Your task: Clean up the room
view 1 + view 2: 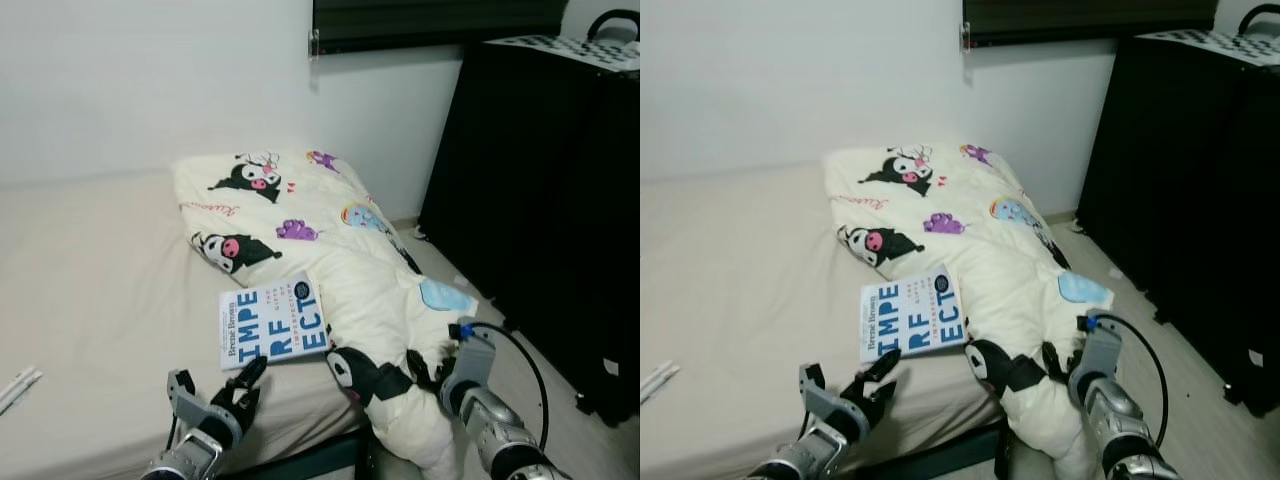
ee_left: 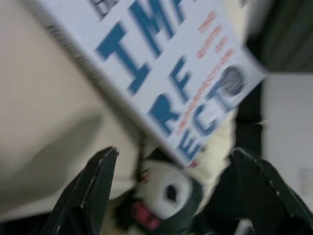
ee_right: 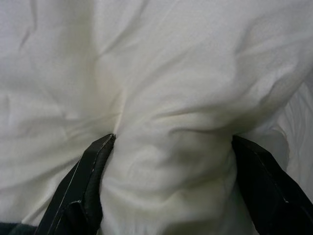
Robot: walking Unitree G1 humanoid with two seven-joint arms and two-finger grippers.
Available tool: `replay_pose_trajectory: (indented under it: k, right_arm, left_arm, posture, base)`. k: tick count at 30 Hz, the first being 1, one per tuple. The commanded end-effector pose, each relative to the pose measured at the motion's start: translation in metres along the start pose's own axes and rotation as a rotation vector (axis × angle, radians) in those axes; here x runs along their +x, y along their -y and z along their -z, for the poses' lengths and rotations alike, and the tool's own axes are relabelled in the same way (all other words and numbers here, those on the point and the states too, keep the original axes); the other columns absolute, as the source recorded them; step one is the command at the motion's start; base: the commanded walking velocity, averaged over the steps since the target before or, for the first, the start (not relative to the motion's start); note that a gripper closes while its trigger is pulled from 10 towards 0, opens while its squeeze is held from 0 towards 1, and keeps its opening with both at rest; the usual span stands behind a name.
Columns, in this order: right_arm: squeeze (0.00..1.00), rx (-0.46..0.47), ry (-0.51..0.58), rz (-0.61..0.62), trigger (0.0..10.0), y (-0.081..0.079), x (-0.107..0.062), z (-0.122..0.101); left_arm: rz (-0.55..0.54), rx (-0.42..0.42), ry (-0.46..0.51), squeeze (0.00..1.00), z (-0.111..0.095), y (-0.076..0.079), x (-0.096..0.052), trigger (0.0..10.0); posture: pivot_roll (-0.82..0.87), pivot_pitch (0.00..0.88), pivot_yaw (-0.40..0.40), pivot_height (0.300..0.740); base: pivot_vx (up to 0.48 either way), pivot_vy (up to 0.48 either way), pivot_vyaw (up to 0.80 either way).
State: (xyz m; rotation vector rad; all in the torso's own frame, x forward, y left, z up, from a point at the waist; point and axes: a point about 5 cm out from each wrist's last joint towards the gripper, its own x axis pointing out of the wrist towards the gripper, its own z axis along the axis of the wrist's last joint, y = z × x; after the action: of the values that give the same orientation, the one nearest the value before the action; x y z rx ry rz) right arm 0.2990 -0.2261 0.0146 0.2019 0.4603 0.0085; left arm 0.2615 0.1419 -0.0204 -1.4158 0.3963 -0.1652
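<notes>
So the room cleanup was at the bed-tidying stage. A cream cartoon-print comforter (image 1: 330,250) was lying bunched along the right side of the bed (image 1: 90,280), its lower end spilling over the edge toward the floor at about 5 o'clock. A white book (image 1: 272,322) with big blue letters sat flat on the mattress, its right edge touching the comforter.

The right gripper (image 3: 168,161) was pushed into the hanging part of the comforter; in the right wrist view both black fingers were spread wide with a thick fold of fabric bulging between them. So open around the fold, not clamped yet as far as I could tell. The left gripper (image 1: 215,395) sat at 6 o'clock from the book, near its bottom edge, fingers also spread and holding nothing, pointing at the book and the black cartoon face on the fabric behind it.

My read: the step in hand was reaching for the book with the left gripper. The next move probably needed the right fingers to pinch that fold firmly, then a lift toward 11 o'clock. The book looked likely to get dragged unless the left gripper cleared it first.
</notes>
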Motion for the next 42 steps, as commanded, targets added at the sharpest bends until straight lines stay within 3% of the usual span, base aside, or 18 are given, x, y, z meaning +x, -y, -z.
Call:
replay_pose_trajectory:
  k: [1, 5, 10, 16, 20, 25, 32, 42]
  right_arm:
    - [0.0, -0.004, 0.012, -0.014, 10.0, -0.004, 0.002, -0.005]
    - [0.0, -0.012, 0.026, -0.028, 10.0, -0.007, 0.004, -0.008]
    - [0.0, -0.005, 0.045, -0.04, 10.0, -0.012, 0.006, -0.013]
    - [0.0, 0.004, 0.108, -0.086, 10.0, -0.024, 0.012, -0.034]
    - [0.0, 0.002, 0.118, -0.096, 10.0, -0.026, 0.012, -0.037]
    - [0.0, -0.014, 0.122, -0.125, 10.0, -0.031, 0.012, -0.037]
    - [0.0, -0.016, 0.123, -0.13, 10.0, -0.031, 0.011, -0.035]
    - [0.0, 0.0, 0.144, -0.12, 10.0, -0.024, 0.007, -0.035]
  left_arm:
    - [0.065, -0.041, -0.005, 0.0, 0.003, 0.007, 0.004, 10.0]
    - [0.079, -0.054, -0.02, 0.0, 0.01, 0.01, 0.008, 10.0]
    - [0.03, 0.039, -0.046, 0.0, 0.021, 0.013, 0.017, 10.0]
    - [0.019, 0.059, 0.023, 0.0, 0.023, 0.03, 0.035, 10.0]
    - [0.026, 0.058, 0.034, 0.0, 0.024, 0.035, 0.039, 10.0]
    - [0.124, 0.0, 0.112, 0.0, 0.016, 0.064, 0.058, 10.0]
    - [0.118, 0.011, 0.148, 0.0, 0.01, 0.068, 0.06, 10.0]
    - [-0.083, 0.107, 0.222, 0.0, 0.004, 0.053, 0.055, 10.0]
  posture:
    - [-0.12, 0.0, -0.024, 0.55]
    - [-0.13, 0.0, -0.031, 0.53]
    - [-0.13, 0.0, -0.04, 0.512]
    - [-0.14, 0.0, -0.044, 0.494]
    - [-0.15, 0.0, -0.05, 0.49]
    - [-0.15, 0.007, -0.061, 0.472]
    - [-0.16, 0.007, -0.064, 0.468]
    - [-0.17, 0.0, -0.073, 0.468]
  base:
    - [0.0, 0.0, 0.0]
    - [0.0, 0.0, 0.0]
    - [0.0, 0.0, 0.0]
    - [0.0, 0.0, 0.0]
    - [0.0, 0.0, 0.0]
    - [0.0, 0.0, 0.0]
    - [0.0, 0.0, 0.0]
    - [0.0, 0.0, 0.0]
